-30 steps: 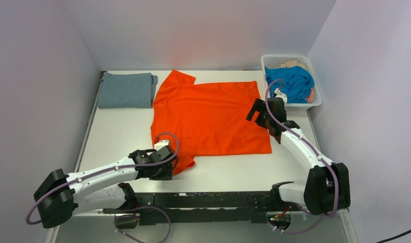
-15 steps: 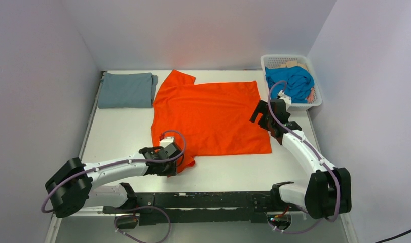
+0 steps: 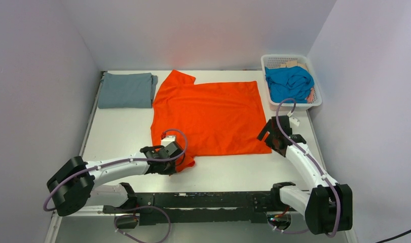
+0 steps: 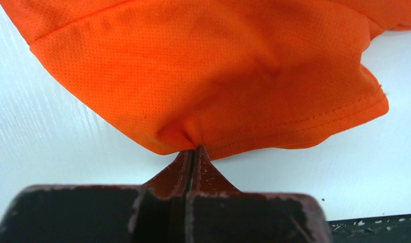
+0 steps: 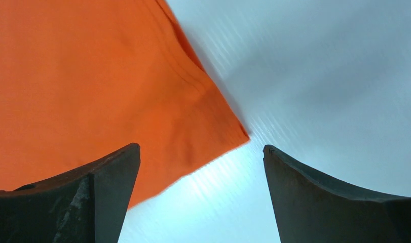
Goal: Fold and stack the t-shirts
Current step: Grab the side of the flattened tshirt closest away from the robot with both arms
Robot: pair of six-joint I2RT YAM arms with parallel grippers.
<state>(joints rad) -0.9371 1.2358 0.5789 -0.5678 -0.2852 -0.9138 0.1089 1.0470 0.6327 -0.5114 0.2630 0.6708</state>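
The orange t-shirt [image 3: 208,116] lies spread flat on the white table [image 3: 117,136]. My left gripper [image 3: 179,161] is shut on the hem of its near left sleeve [image 4: 208,101], pinching a small fold of fabric at the fingertips. My right gripper [image 3: 272,137] hovers open over the shirt's near right corner [image 5: 228,134], which lies between the two fingers [image 5: 112,172] without touching them. A folded grey-blue t-shirt [image 3: 126,90] rests at the far left. The turquoise-blue t-shirt [image 3: 290,82] is bunched in the basket.
A white lattice basket [image 3: 314,104] stands at the far right corner, close behind the right arm. Walls enclose the table on the left, back and right. The black rail of the arm bases [image 3: 203,200] runs along the near edge.
The left gripper has slid right to the sleeve and closed on its hem. The right gripper has moved toward the near edge, from the shirt's right side to its near right corner.
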